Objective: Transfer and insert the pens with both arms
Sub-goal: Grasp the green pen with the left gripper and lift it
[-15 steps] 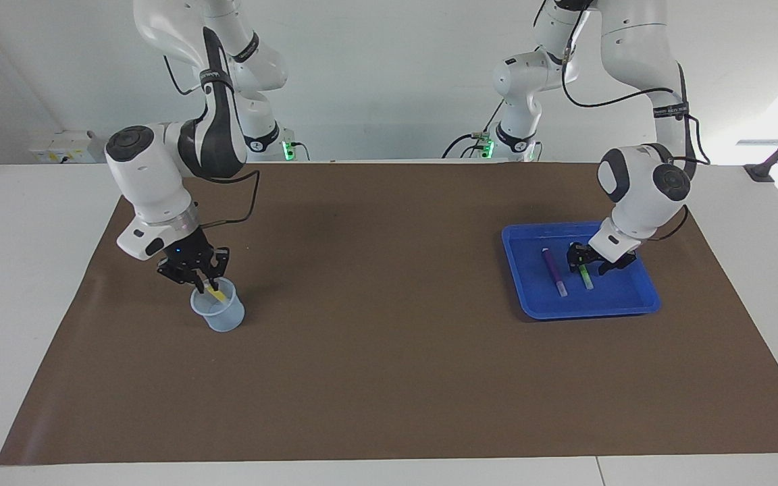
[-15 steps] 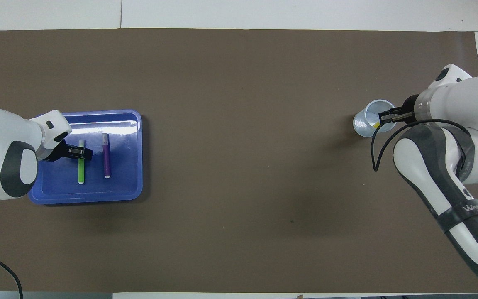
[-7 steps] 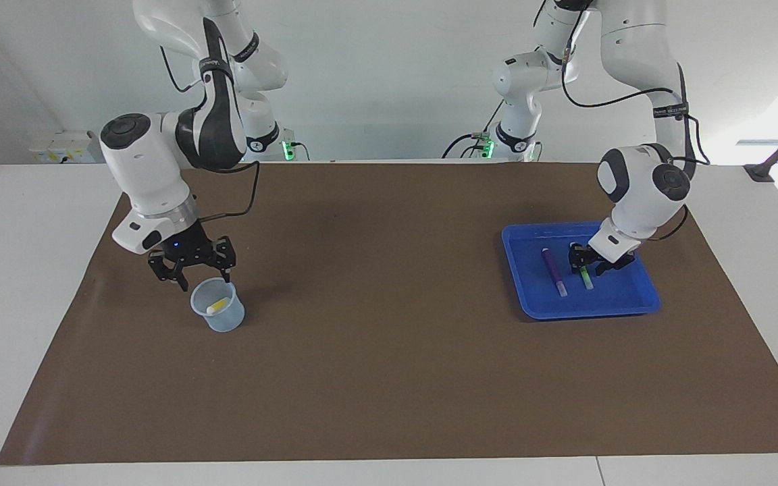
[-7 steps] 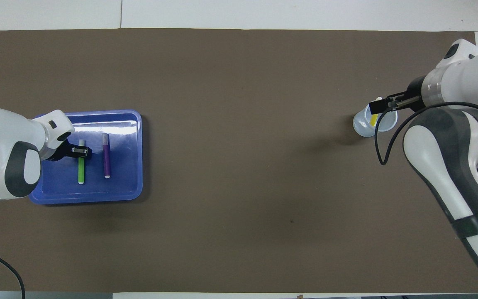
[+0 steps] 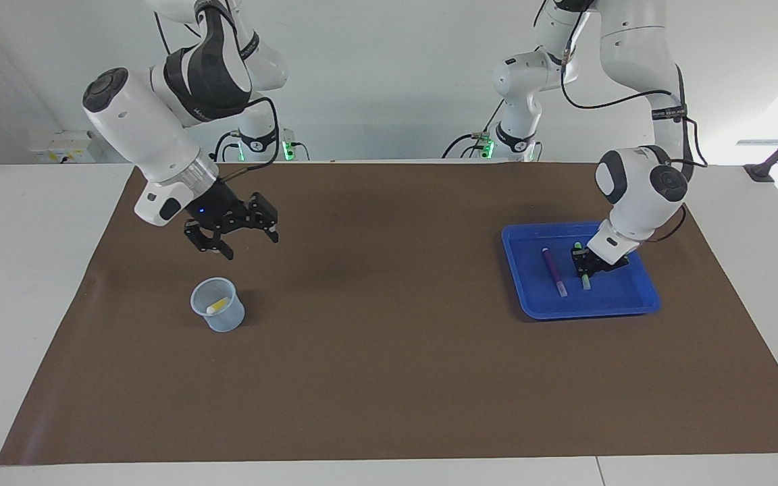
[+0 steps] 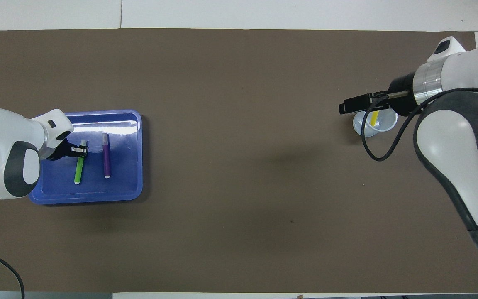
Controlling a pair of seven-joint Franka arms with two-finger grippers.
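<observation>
The yellow pen (image 5: 215,307) leans inside a pale translucent cup (image 5: 218,305) at the right arm's end of the table; pen (image 6: 374,118) and cup (image 6: 382,124) also show in the overhead view. My right gripper (image 5: 250,244) (image 6: 347,107) is open and empty, raised over the mat beside the cup. The green pen (image 5: 585,279) and the purple pen (image 5: 554,271) lie in a blue tray (image 5: 591,312) at the left arm's end. My left gripper (image 5: 588,263) is down in the tray, shut on the green pen (image 6: 78,171), which lies slightly tilted beside the purple pen (image 6: 106,155).
A brown mat (image 5: 389,364) covers the table. The blue tray (image 6: 136,124) has a low raised rim. The bases of my two white arms (image 5: 517,88) stand at one table edge.
My right gripper let go of the yellow pen in the cup, then rose and moved toward the table's middle. My left gripper closed on the green pen, which tilted slightly.
</observation>
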